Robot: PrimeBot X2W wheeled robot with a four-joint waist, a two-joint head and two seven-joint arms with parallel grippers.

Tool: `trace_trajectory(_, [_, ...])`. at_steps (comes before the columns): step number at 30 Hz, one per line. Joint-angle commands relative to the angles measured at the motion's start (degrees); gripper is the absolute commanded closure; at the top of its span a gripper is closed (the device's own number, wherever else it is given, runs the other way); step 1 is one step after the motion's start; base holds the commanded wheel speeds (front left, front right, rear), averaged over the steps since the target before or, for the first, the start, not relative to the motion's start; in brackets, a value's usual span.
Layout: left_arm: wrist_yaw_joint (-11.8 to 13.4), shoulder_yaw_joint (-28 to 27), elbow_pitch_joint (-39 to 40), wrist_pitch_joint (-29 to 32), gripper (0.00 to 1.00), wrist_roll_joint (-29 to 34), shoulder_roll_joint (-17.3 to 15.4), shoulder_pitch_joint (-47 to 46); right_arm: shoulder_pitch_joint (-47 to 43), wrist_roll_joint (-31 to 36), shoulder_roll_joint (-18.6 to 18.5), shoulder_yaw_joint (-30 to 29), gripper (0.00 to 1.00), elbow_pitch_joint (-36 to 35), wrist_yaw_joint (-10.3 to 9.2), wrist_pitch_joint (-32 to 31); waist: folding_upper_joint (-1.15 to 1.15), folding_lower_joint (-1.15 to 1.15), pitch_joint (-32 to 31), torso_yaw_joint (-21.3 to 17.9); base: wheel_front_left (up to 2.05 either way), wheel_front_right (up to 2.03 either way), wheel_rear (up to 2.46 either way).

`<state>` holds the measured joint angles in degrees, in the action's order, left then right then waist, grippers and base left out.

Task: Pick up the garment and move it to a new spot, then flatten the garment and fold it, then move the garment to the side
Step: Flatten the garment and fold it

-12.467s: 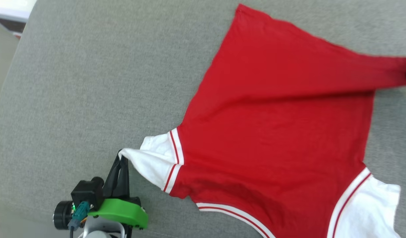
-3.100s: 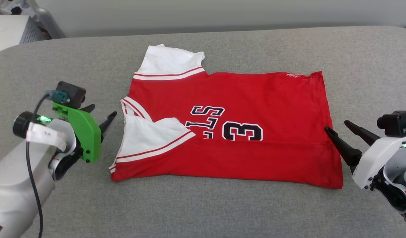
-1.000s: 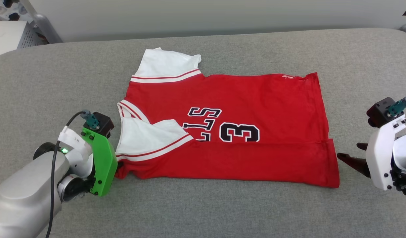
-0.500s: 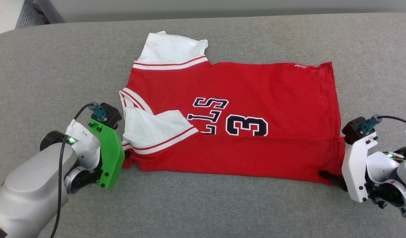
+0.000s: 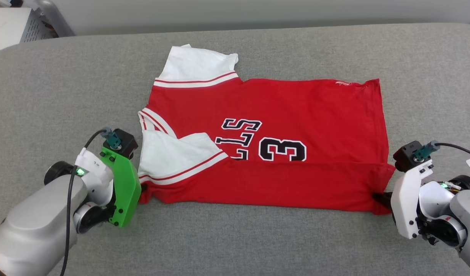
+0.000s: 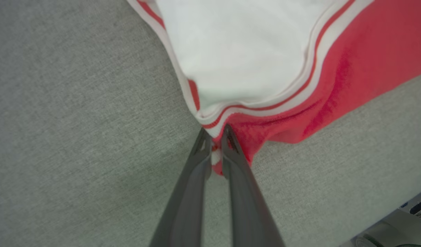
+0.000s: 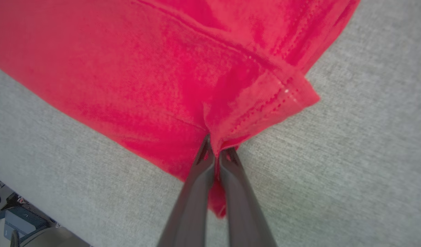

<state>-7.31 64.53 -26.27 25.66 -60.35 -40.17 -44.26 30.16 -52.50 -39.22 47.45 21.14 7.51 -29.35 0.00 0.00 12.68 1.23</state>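
— Where is the garment (image 5: pixel 265 153) lying?

— It is lying spread on the grey padded surface (image 5: pixel 257 237), in the middle, with its near edge doubled over the front. The black lettering and number are facing up, and the fold is partly covering them. One white sleeve (image 5: pixel 196 63) is sticking out at the far left corner, and the other is lying over the red cloth.

— What is the left gripper (image 6: pixel 216 132) doing?

— Its two dark fingers are pinching the near left corner, where the striped trim meets the red cloth. The jaws are closed on the fabric.

— And the right gripper (image 7: pixel 217 151)?

— It is clamping the near right corner, just beside the stitched hem. The cloth is puckering around the tips, and a little red is showing between the fingers.

— So both arms are gripping the same long edge?

— Yes, one at each end.
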Motion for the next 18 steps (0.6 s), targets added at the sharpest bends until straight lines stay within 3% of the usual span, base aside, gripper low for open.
trace_trajectory(1, [0.0, 0.1, -0.2, -0.4, 1.0, -0.9, -0.4, 1.4, -1.1, -0.5, 0.3, 1.3, 1.0, 0.0, -0.02, 0.7, 0.0, 0.0, -2.4, -0.7, 0.0, 0.0, 0.0])
trace_trajectory(10, [0.1, 0.0, 3.1, -0.6, 1.0, -3.1, -3.6, 4.8, -2.7, -2.4, -4.6, -0.3, 1.0, -6.6, -0.02, 3.1, 0.0, 0.0, -8.2, -0.9, 0.0, 0.0, 0.0])
trace_trajectory(18, [1.8, 0.5, 9.2, 0.3, 1.0, -4.7, -7.0, 8.5, -7.8, -3.2, -9.6, -2.6, 1.0, -12.8, -0.02, 1.3, 0.0, 0.0, -10.2, -0.7, 0.0, 0.0, 0.0])
